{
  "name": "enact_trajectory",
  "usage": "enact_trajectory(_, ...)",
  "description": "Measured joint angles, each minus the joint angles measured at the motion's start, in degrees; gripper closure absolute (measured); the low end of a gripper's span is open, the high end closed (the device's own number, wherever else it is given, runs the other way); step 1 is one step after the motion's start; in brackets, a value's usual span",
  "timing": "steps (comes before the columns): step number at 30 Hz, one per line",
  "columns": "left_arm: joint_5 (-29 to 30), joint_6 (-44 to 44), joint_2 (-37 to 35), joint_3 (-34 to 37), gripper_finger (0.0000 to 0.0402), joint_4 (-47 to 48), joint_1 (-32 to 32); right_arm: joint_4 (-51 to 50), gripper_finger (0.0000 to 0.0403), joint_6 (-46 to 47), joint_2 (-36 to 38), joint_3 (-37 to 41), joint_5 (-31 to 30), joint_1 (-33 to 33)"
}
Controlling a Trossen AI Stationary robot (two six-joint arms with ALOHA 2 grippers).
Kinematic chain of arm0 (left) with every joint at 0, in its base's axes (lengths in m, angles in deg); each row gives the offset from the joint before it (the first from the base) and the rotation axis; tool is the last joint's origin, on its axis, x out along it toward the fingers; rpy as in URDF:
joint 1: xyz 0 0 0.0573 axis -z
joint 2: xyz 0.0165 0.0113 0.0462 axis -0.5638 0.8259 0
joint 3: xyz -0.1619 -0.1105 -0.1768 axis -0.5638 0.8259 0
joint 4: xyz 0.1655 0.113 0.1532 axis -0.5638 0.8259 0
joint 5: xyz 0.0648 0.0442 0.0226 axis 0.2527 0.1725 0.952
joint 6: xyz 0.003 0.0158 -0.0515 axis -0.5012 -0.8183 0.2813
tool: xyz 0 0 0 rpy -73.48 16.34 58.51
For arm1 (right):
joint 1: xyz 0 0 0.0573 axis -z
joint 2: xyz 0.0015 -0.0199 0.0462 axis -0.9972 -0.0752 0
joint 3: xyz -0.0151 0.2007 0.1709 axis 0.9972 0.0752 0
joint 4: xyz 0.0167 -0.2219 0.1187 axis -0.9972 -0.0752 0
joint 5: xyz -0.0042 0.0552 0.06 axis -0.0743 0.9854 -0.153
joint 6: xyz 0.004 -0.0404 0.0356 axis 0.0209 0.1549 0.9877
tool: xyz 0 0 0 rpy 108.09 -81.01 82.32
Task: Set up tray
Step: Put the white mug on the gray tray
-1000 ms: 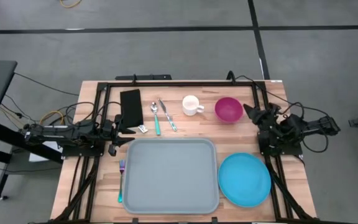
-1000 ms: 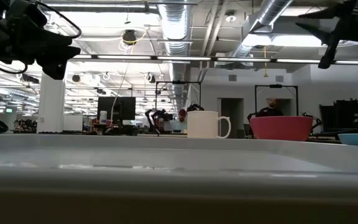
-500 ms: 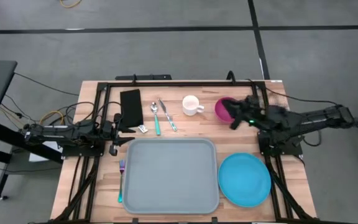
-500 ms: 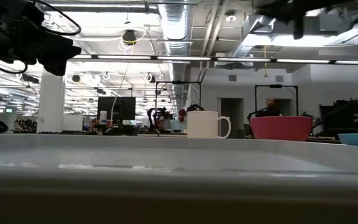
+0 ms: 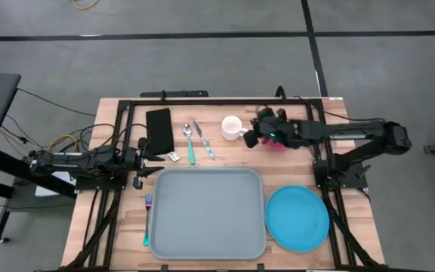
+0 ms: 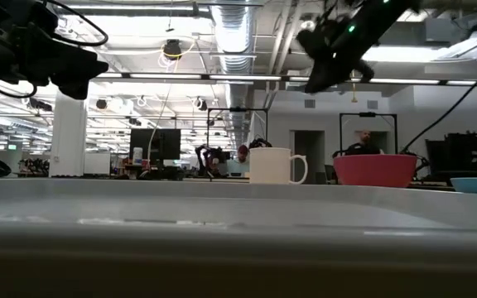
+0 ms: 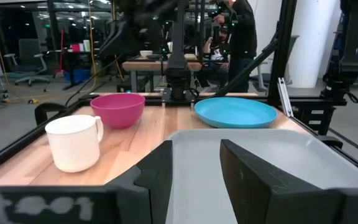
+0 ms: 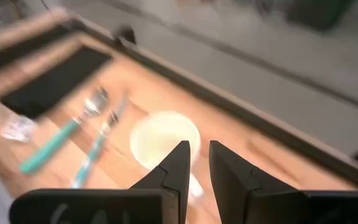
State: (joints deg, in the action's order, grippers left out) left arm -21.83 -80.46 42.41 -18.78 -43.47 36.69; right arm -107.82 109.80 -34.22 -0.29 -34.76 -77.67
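The large grey-blue rectangular plastic tray (image 5: 207, 213) lay flat at the tabletop's near edge, long axis along that edge. The right gripper (image 5: 254, 133) hovered beside the white mug (image 5: 232, 127), fingers slightly parted. The left gripper (image 5: 155, 157), fingers parted, waited near the tray's far-left corner.

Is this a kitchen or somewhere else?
Not a kitchen, more likely a robot lab in a big open workspace. Two robot arms sit at a wooden table, bare pipes run overhead, and desks with monitors stretch out behind.

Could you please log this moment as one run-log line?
right gripper: above table between mug and bowl, jaws slightly apart | left gripper: waiting beside tray | tray: nothing on it
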Motion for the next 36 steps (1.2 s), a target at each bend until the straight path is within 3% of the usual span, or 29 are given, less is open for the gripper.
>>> enact_trajectory(4, 0.0, 0.2, 0.0, 0.0, 0.0279, 0.0, 0.0, -7.6, 0.0349, 2.8, -5.6, -5.7, 13.1, 4.2)
enact_trajectory(8, 0.0, 0.2, 0.0, 0.0, 0.0279, 0.0, 0.0, -9.6, 0.0349, -1.7, -10.4, -10.8, 26.7, 6.7)
enact_trajectory(13, 0.0, 0.7, 0.0, 0.0, 0.0279, 0.0, 0.0, -11.0, 0.0349, -8.5, -15.6, -17.6, 32.6, 7.3)
enact_trajectory(18, 0.0, 0.3, 0.0, 0.0, 0.0279, 0.0, 0.0, -22.8, 0.0349, -27.8, -22.0, -26.8, 32.5, 6.6)
enact_trajectory(22, 0.0, -0.3, 0.0, 0.0, 0.0279, 0.0, 0.0, -31.2, 0.0345, -38.7, -28.2, -33.2, 28.2, 5.3)
enact_trajectory(29, 0.0, -0.2, 0.0, 0.0, 0.0279, 0.0, 0.0, -33.8, 0.0323, -43.8, -35.3, -40.6, 27.1, 5.7)
enact_trajectory(32, 0.0, -0.2, 0.0, 0.0, 0.0279, 0.0, 0.0, -33.7, 0.0311, -44.5, -36.6, -42.8, 23.4, 6.3)
enact_trajectory(36, 0.0, -0.2, 0.0, 0.0, 0.0279, 0.0, 0.0, -33.4, 0.0300, -44.1, -36.6, -43.1, 23.9, 7.2)
